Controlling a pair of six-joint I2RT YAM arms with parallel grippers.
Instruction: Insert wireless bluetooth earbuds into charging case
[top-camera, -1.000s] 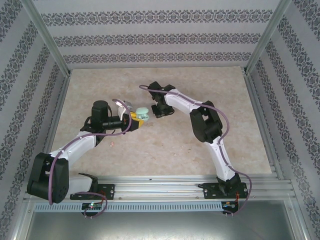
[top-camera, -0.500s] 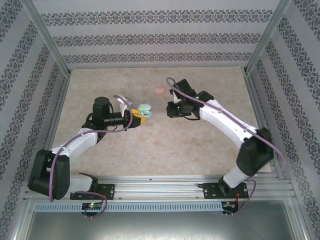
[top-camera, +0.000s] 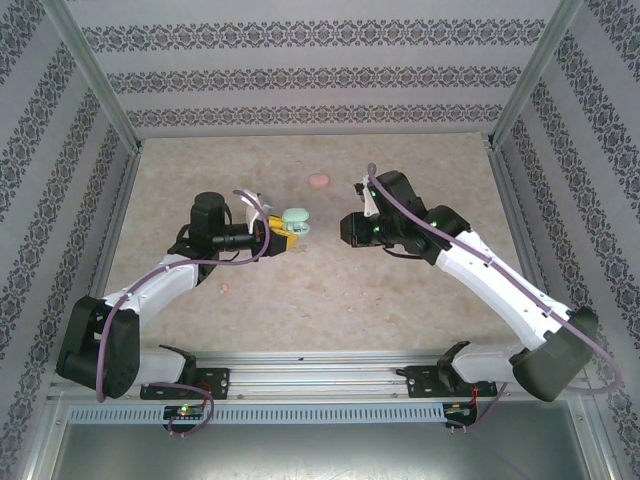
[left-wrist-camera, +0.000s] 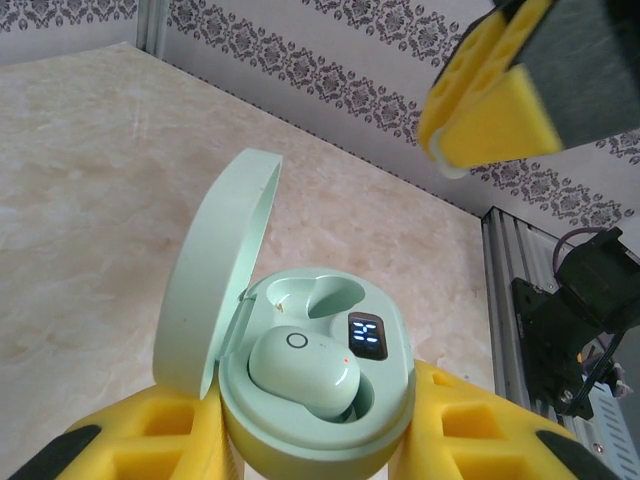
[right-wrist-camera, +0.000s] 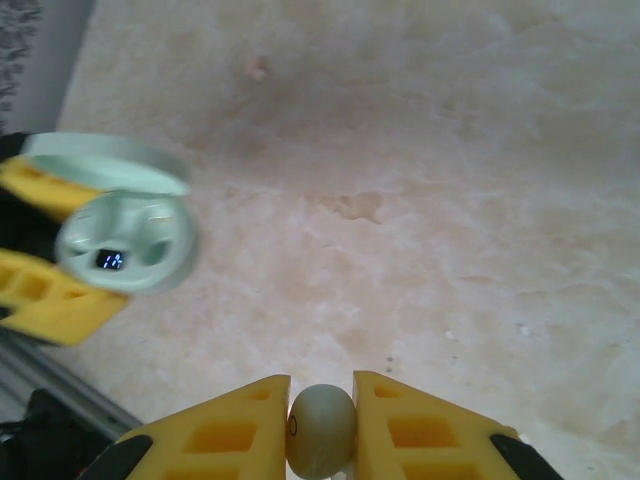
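Top external view, entry one: we list the left gripper (top-camera: 283, 232), its yellow fingers clamped on a mint-green charging case (top-camera: 295, 221), left of the middle of the marbled table (top-camera: 400, 300).

Entry two: the right gripper (top-camera: 346, 228) faces the case from the right, near it but apart.

Entry three: a pink oval piece (top-camera: 318, 181) lies on the table beyond both grippers. We take it for a closed case, though it is too small here to be sure.

Left wrist view: we record the left gripper (left-wrist-camera: 315, 455) holding the case (left-wrist-camera: 320, 425) from both sides.
- The lid (left-wrist-camera: 215, 270) is swung open and stands up on the left.
- A seated earbud (left-wrist-camera: 300, 375), mint green, rests in the nearer socket.
- The farther socket (left-wrist-camera: 312, 295) is bare.
- A small lit display (left-wrist-camera: 367, 335) sits beside the sockets, on the right.
- The right gripper's yellow fingers (left-wrist-camera: 490, 110) hang in the upper right corner, clear of the case.

Right wrist view: we note the right gripper (right-wrist-camera: 320, 388) with its jaws closed on a mint-green earbud (right-wrist-camera: 320, 432), pinched between the two yellow pads over bare table. The open case (right-wrist-camera: 125, 245) shows at the left, somewhat blurred, with its display lit, between the other gripper's yellow fingers.
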